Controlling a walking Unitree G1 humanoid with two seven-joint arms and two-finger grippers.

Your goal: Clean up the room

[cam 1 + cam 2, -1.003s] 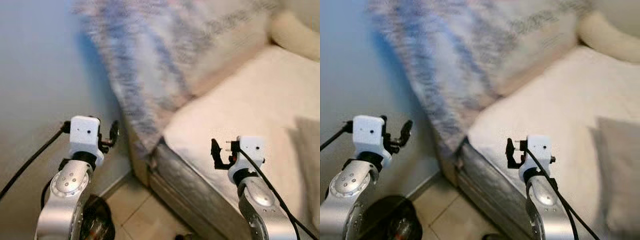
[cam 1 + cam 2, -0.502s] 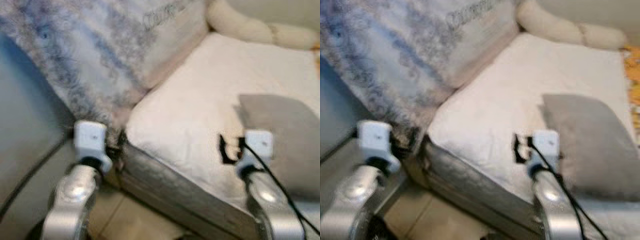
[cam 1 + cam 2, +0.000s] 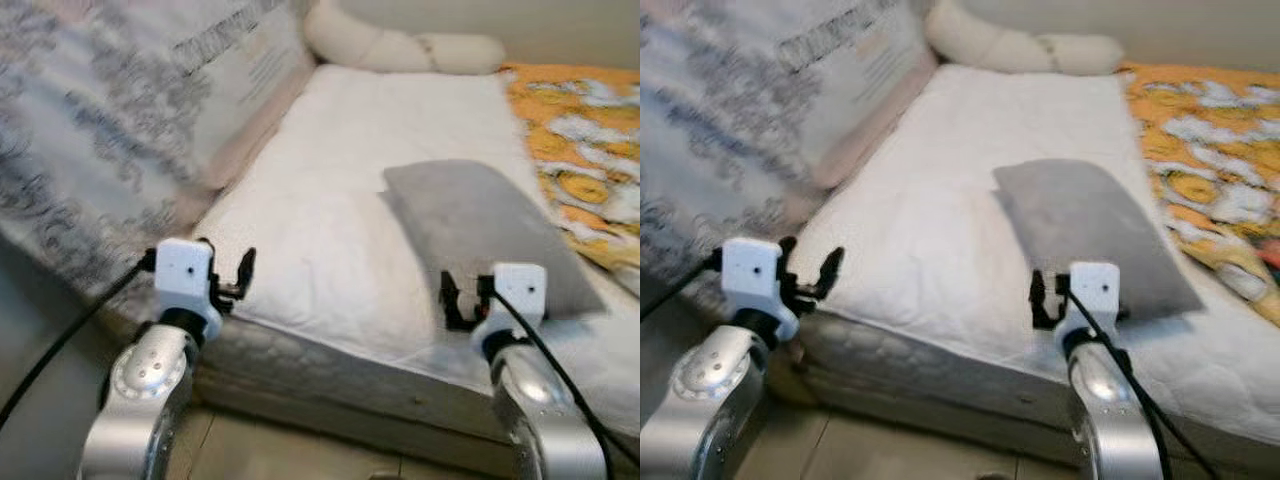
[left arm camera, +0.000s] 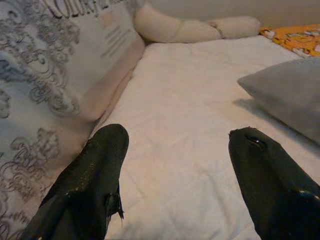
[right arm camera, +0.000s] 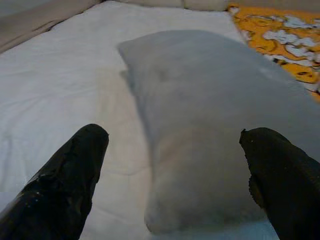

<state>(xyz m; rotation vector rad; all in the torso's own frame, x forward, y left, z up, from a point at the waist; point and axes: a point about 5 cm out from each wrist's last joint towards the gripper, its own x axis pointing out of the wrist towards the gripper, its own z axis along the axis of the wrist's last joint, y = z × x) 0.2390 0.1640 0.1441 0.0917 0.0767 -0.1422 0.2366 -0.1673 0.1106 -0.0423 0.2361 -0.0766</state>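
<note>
A: Where's the pillow [image 3: 480, 232]?
B: Flat on the mattress [image 3: 330, 210], right side, beside the orange blanket [image 3: 575, 140]. Right gripper [image 3: 452, 300] hovers at its near end, fingers spread, empty.
A: Left gripper [image 3: 235, 280]?
B: Also spread, empty, over the mattress's near left corner.
A: Handling?
B: Looks soft, light, squashy. I'd pinch a near corner or edge; the fabric may slip.

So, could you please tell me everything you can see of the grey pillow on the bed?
The pillow is plain grey, soft-looking fabric, oblong and plump. It lies flat on the white mattress, its far end angled toward the middle of the bed. Its right side runs beside the orange patterned blanket. The right tool, fingers spread, hovers just before its near end, not touching.
</note>
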